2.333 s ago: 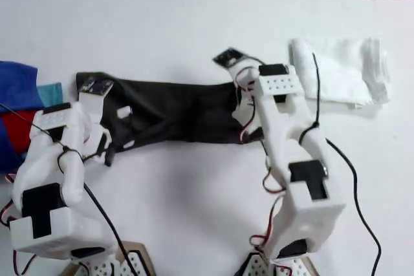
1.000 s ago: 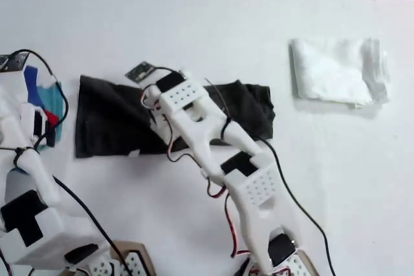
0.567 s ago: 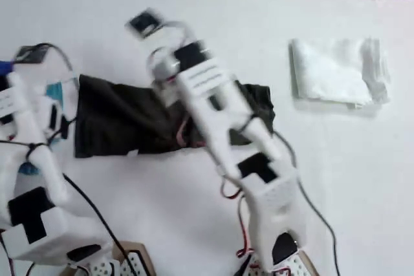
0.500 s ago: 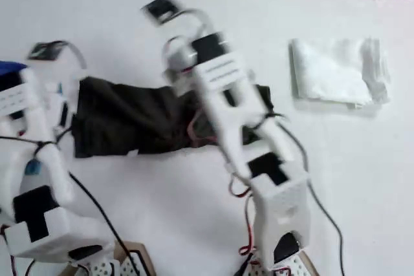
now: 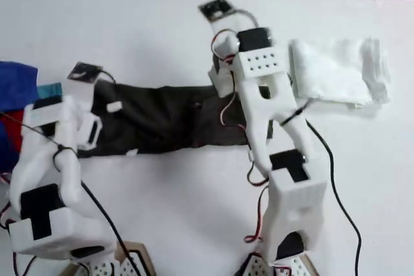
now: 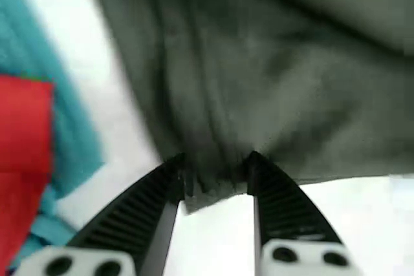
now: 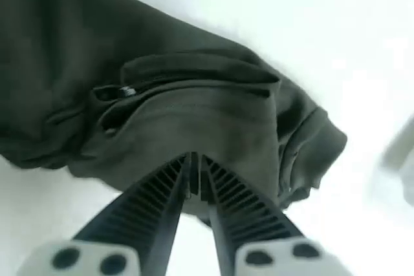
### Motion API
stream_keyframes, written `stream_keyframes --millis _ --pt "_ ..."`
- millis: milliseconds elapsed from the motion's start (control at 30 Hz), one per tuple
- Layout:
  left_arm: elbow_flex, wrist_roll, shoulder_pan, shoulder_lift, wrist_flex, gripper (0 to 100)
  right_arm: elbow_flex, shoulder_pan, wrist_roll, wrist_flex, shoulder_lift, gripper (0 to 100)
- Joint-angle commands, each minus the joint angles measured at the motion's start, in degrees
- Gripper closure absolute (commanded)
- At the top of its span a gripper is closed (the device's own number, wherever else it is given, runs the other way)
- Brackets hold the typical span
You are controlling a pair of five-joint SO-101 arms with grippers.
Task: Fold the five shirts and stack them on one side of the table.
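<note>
Lying across the white table [image 5: 194,17], the dark shirt [image 5: 168,117] sits clamped in the left arm's jaws.

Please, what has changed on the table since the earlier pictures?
The right tool swept left across the black shirt, lifted, then returned to its right end. The left tool drew away left and came back to the left end. The folded white shirt stayed put.

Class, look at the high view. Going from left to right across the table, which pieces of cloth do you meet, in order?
coloured pile → dark shirt → white shirt
</note>
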Motion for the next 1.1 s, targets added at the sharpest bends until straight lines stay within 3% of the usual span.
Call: stream_keyframes --millis 0,433,667,833,1067 --pt "-0.04 -3.43 -4.66 -0.26 -1.23 84 0.0 2.42 0.62 -5.23 1.98 98.1" --pt "2.15 -8.0 -5.89 -0.88 -0.09 84 0.0 7.69 0.88 -5.67 3.21 98.1" --pt "-12.62 -7.56 -5.89 -0.88 15.12 84 0.44 7.43 0.88 -1.98 -4.88 98.1" --pt "-25.63 1.49 -5.27 -0.26 17.93 84 0.53 7.6 0.88 0.66 -7.78 98.1" --pt "-23.6 9.14 2.81 3.69 8.0 84 0.26 7.6 0.88 1.54 -8.13 98.1"
